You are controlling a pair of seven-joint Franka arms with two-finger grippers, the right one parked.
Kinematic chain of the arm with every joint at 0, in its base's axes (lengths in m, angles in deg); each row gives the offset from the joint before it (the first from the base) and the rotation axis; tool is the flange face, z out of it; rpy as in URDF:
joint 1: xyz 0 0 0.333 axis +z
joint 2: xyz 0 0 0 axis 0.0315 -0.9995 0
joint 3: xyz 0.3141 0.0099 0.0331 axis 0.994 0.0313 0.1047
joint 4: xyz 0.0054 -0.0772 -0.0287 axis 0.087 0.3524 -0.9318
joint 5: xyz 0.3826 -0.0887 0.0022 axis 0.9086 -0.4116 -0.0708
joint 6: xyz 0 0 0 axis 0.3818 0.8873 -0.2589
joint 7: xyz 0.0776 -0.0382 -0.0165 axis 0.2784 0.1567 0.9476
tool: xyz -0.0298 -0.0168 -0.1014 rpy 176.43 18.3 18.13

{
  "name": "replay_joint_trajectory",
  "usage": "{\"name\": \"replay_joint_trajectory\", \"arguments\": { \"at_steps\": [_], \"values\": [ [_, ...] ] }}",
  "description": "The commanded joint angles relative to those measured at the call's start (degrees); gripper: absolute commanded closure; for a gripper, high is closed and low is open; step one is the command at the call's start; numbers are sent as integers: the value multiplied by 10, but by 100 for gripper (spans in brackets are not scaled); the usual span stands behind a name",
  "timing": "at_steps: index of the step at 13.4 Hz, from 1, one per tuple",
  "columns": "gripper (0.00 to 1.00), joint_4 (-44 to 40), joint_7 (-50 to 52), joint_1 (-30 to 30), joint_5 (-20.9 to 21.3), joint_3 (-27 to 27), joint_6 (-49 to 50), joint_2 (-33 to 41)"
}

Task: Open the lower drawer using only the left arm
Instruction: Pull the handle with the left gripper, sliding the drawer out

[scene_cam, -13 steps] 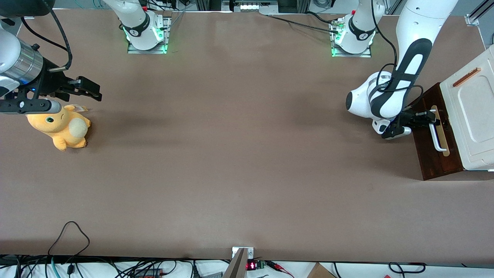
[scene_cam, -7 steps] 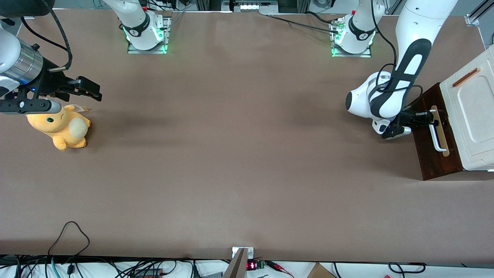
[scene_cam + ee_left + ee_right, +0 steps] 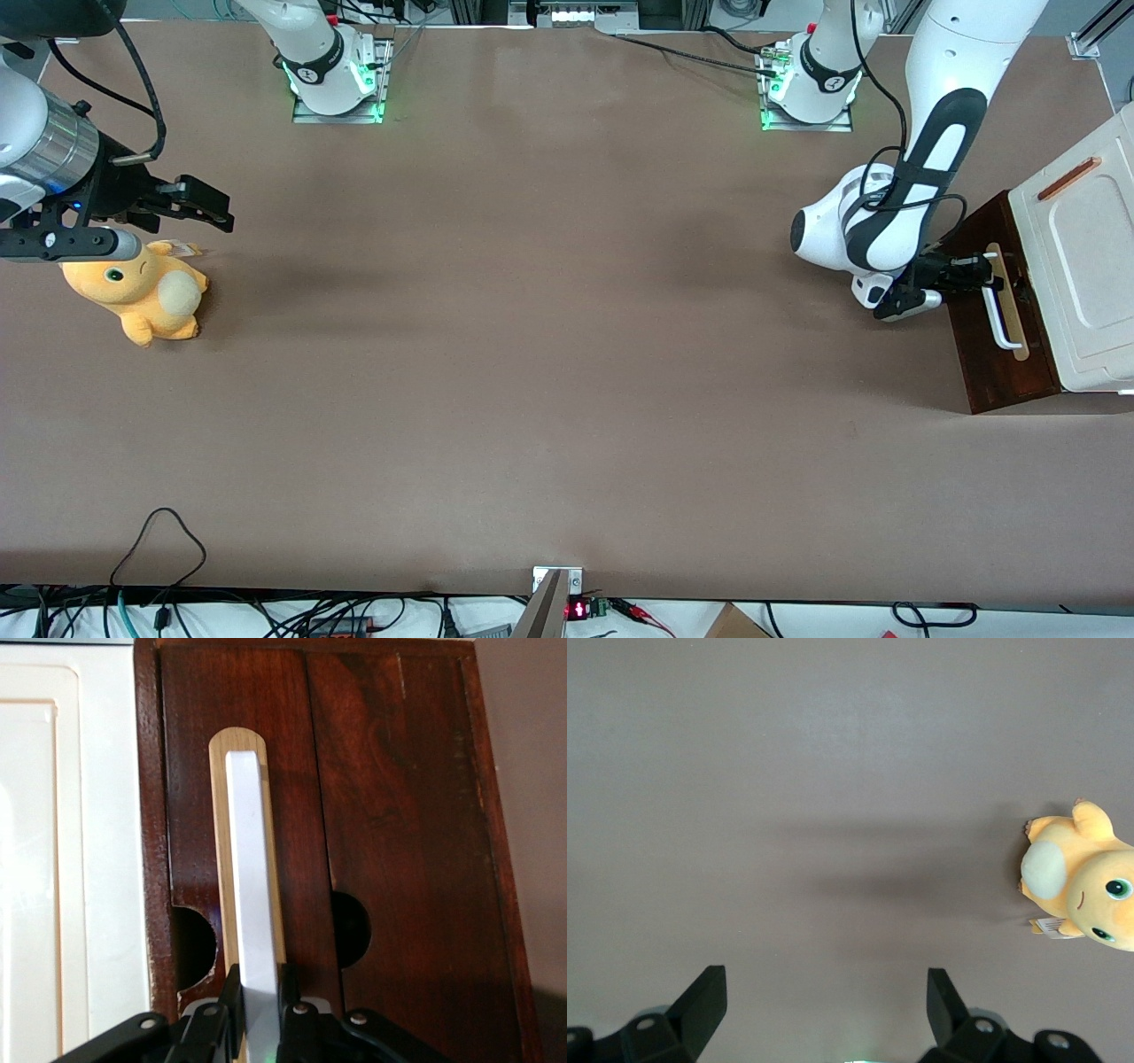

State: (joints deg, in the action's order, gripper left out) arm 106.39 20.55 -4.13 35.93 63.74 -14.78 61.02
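Observation:
The lower drawer shows its dark brown front with a white bar handle over a pale wood strip, under the cream-white cabinet top at the working arm's end of the table. My left gripper is at the end of the handle farther from the front camera. In the left wrist view the handle runs between the two black fingers, and the gripper is shut on it. The brown drawer front fills most of that view.
An orange plush toy lies on the brown table at the parked arm's end, also seen in the right wrist view as the plush toy. Cables trail along the table's near edge.
The left arm and its gripper have shifted a little away from the cabinet toward the table's middle, and the handle and drawer front have come with them by a small amount.

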Motion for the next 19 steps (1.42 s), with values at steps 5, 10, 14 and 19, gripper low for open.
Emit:
{"name": "replay_joint_trajectory", "arguments": {
  "at_steps": [5,10,14,19],
  "values": [
    [100,-18,-36,-16,-1,-68,-16,14],
    [100,-25,-39,-22,-16,-95,-16,13],
    [98,-25,-39,-29,-27,-114,-15,14],
    [93,-24,-39,-29,-30,-124,-15,14]
  ]
}}
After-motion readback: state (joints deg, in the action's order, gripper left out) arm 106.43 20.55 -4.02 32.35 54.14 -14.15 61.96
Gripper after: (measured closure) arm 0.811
